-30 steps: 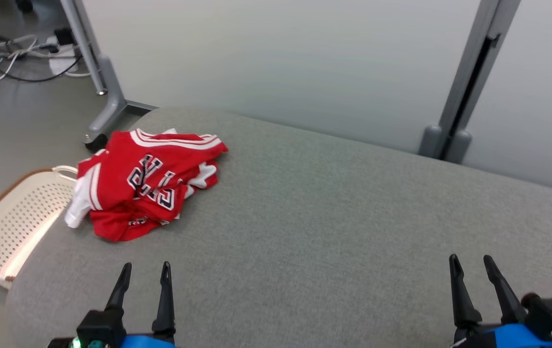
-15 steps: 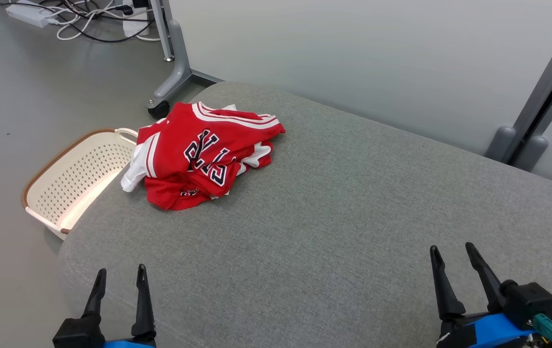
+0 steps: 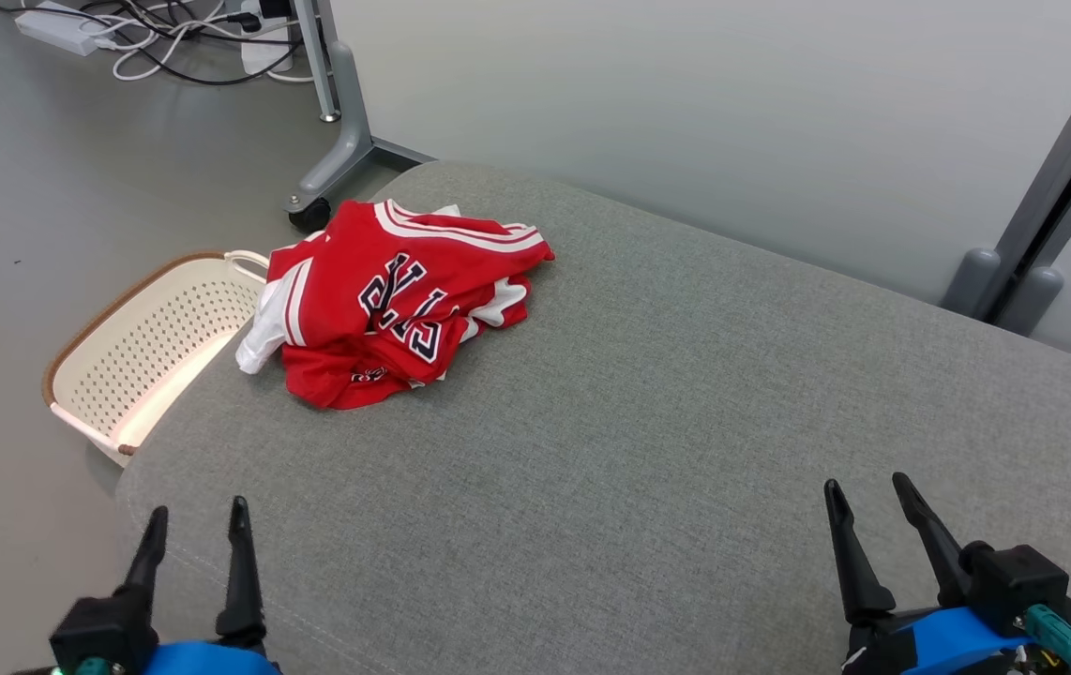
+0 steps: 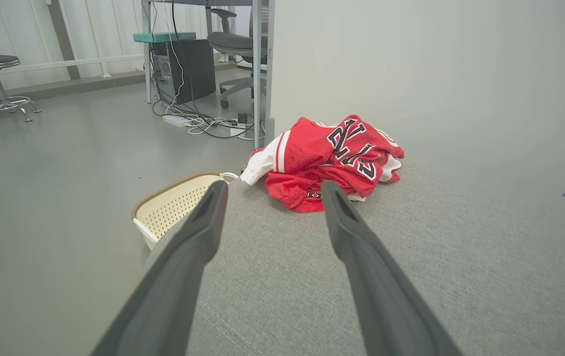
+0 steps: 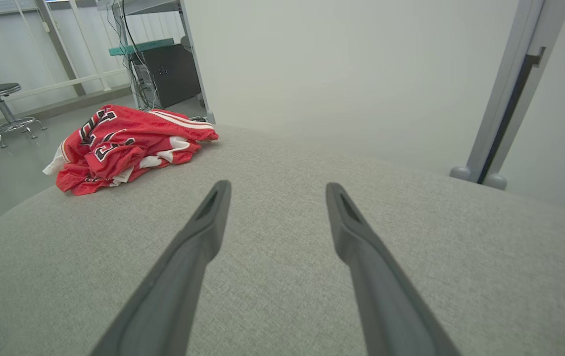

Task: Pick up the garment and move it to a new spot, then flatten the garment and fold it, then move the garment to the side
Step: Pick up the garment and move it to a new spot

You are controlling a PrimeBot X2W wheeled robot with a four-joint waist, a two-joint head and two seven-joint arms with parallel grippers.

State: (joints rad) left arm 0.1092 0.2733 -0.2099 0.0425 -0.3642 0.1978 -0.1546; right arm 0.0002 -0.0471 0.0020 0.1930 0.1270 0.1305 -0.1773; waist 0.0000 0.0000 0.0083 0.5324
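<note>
Crumpled red-and-white jersey garment lies heaped at the far left corner of the grey fabric surface, not yet reached, so left tool and right tool hover spread wide and empty.

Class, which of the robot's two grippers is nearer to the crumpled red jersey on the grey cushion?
Left. The left gripper is at the cushion's near left corner, on the jersey's side; the right gripper is far across at the near right.
</note>
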